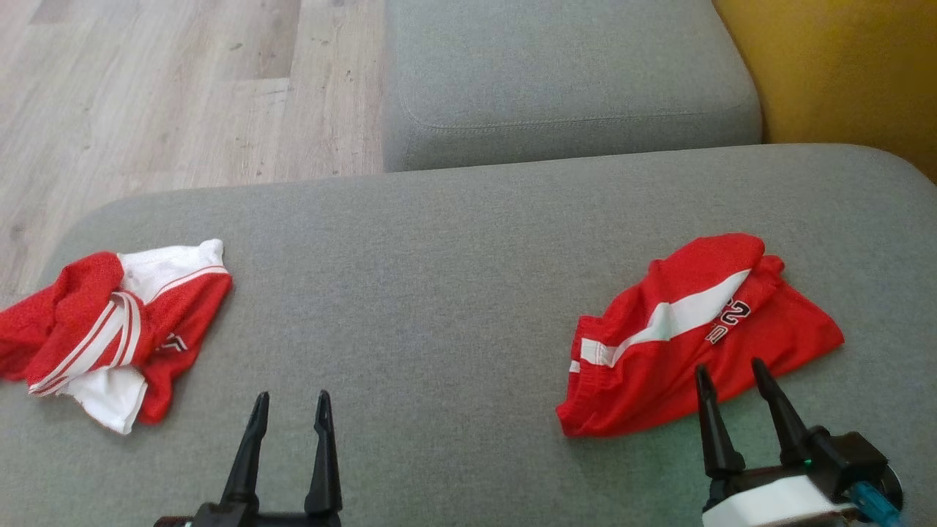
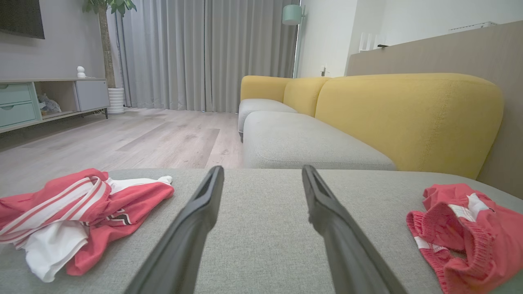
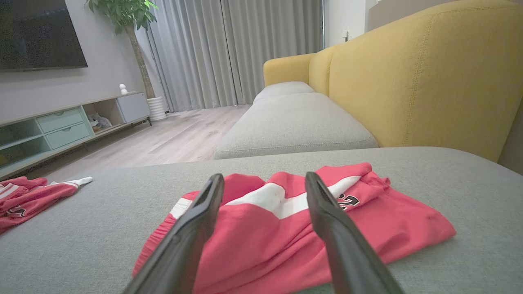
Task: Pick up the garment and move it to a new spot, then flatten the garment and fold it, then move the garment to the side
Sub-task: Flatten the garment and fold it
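Observation:
Two crumpled red-and-white garments lie on the grey couch seat. A pair of red shorts with a white stripe lies at the right. A red and white jersey is bunched at the left edge. My right gripper is open, its fingers hovering just over the near edge of the shorts. My left gripper stands open above bare cushion between the two garments, holding nothing.
A second grey seat cushion lies beyond, with a yellow backrest at the right. Wood floor drops off past the couch's left edge. A TV cabinet, a potted plant and curtains stand far off.

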Robot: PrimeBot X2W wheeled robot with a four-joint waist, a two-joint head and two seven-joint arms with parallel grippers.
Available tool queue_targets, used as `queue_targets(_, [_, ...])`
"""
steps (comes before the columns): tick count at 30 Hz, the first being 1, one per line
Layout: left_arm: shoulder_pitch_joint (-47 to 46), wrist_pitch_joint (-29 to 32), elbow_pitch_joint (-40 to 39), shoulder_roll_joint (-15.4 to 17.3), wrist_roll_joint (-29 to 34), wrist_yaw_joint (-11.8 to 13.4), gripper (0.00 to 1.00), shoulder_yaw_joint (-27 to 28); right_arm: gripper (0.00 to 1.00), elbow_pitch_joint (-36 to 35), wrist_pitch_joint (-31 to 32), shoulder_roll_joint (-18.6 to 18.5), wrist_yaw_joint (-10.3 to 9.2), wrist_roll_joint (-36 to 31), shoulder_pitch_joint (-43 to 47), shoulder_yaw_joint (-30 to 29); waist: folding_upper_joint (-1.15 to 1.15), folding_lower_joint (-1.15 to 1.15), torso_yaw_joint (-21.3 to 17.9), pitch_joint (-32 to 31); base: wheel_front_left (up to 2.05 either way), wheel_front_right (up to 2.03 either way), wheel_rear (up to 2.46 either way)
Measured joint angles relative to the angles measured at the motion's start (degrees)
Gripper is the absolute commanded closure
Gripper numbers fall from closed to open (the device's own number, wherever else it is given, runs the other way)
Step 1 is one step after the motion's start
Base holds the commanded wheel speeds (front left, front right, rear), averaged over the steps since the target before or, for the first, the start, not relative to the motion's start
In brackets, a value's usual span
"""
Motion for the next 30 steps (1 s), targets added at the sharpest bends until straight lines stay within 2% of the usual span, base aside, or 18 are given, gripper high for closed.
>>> queue_targets(20, [0.03,0.00,0.33,-0.01,-0.07,0.25,0.00,-0.75,0.00,-0.07,0.00,0.00,0.00,-0.01,0.04,0.07,0.00,0.00,0.35,-0.10,0.00,0.00,0.00])
queue_targets(25, [0.03,0.00,0.78,-0.01,-0.09,0.23,0.00,-1.16,0.00,-0.15,0.00,0.00,0.00,-0.01,0.04,0.85,0.00,0.00,-0.33,0.22,0.00,0.00,0.00])
queue_targets(30, [-0.23,0.00,1.69,-0.01,-2.74,-0.14,0.00,-2.75,0.00,-0.58,0.00,0.00,0.00,-0.10,0.01,1.55,0.00,0.00,-1.99,0.97,0.00,0.00,0.00])
